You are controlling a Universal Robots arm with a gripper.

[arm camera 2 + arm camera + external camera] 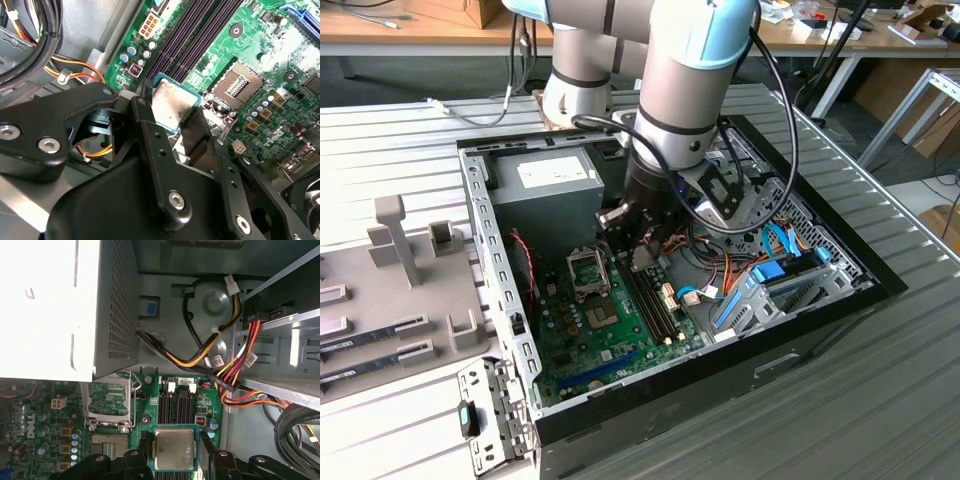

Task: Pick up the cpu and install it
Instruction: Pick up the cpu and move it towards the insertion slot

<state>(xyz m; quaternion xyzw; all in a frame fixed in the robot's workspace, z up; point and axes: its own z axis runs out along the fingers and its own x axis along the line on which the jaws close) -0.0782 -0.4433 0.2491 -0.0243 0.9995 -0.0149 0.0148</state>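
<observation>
— Gripper (638, 250) state, please?
— It is pinching the cpu (173, 449) by two opposite edges. The metal top faces the wrist cameras and the chip lies flat. I judge this keeps the underside free and level for seating.
— Where is the chip against the board?
— In the second wrist view the cpu (172, 107) hangs above the board (260, 30), beside the memory slots (192, 42) and apart from the socket (235, 82).
— Run across the exterior view from its left.
— Grey holders (400, 240) rest on the surface (380, 130), outside the case. Then comes the case wall (495, 260), with the power supply (545, 185) at the back. Just in front of that is the socket (588, 272). Its frame looks swung up, probably to leave the seat bare for the chip.
— And the gripper?
— It is just to the socket's right, low inside the case.
— What crowds it?
— The raised frame and the power supply box stand close to the socket. Further right, orange and black cables (720, 275) loop near the wrist. By my reckoning that leaves a tight lane.
</observation>
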